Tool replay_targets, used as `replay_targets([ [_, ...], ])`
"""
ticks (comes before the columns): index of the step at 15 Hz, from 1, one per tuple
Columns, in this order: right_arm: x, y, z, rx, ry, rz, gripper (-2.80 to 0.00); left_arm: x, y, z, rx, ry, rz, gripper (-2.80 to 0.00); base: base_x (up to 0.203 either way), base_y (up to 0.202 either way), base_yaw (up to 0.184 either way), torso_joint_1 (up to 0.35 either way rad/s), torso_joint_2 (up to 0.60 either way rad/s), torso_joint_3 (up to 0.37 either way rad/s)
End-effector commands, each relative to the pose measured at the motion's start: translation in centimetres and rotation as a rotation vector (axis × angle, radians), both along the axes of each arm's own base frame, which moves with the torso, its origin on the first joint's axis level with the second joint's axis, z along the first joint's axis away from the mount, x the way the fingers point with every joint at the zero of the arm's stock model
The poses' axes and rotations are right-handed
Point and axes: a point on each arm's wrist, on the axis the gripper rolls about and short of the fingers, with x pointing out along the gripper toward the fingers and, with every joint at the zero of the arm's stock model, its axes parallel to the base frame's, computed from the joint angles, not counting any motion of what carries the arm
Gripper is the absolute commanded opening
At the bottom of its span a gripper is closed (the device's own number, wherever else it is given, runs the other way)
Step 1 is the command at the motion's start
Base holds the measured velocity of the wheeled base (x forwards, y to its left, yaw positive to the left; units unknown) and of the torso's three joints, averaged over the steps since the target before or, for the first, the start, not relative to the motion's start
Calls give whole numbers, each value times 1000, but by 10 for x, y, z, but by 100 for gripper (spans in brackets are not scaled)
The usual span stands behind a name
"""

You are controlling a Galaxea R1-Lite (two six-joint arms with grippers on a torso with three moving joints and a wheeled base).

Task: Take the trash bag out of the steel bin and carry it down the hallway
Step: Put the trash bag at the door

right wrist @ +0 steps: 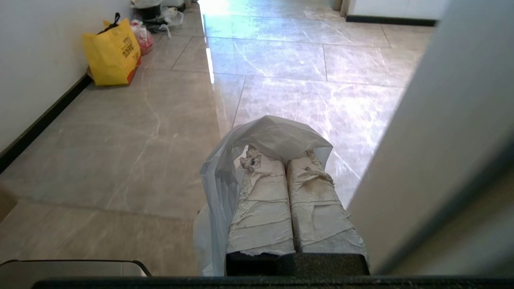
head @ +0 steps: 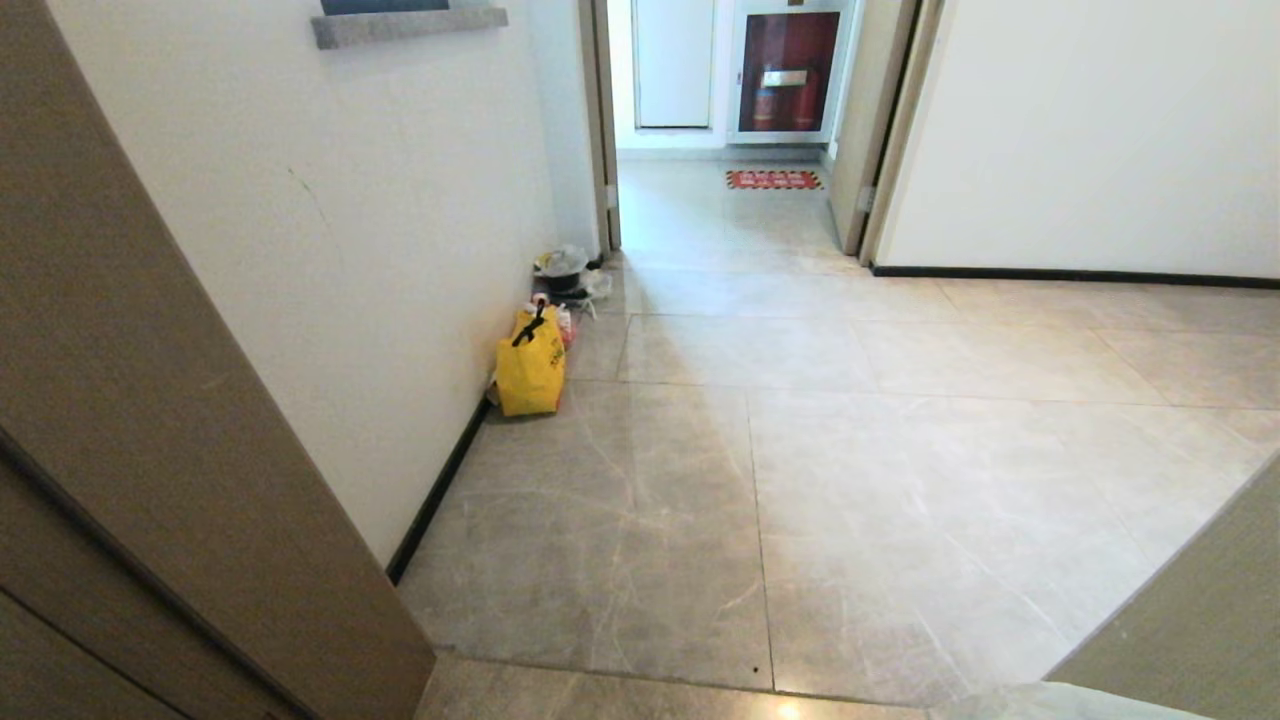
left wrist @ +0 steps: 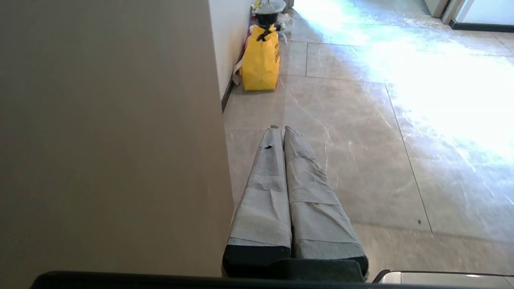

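In the right wrist view my right gripper [right wrist: 281,154] is shut on the trash bag [right wrist: 277,134]. The bag is thin white translucent plastic. It arches over the taped fingertips and hangs down past one finger. My left gripper [left wrist: 280,127] is shut with nothing in it, close beside a brown door frame [left wrist: 108,140]. Both grippers point out over the hallway floor [head: 850,450] of glossy beige-grey marbled tiles. Neither arm shows in the head view. The steel bin is out of view.
A yellow carrier bag [head: 530,365] stands against the left wall, with a dark container and loose bags [head: 568,272] behind it. Brown door frames flank me at left [head: 150,400] and right [head: 1200,600]. Ahead, an open doorway [head: 720,200] leads to a red mat [head: 772,179].
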Motion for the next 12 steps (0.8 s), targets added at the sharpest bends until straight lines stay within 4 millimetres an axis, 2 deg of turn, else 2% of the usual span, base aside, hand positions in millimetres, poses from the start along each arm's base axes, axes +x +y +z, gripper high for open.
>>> replay_targets([
  [1,0,0,0,-1,0,0,-280,0,0,0,0,0,1,-280,191,0,3,-1,4,10],
  [12,0,0,0,-1,0,0,-280,0,0,0,0,0,1,-280,188,0,1,2,2,0],
])
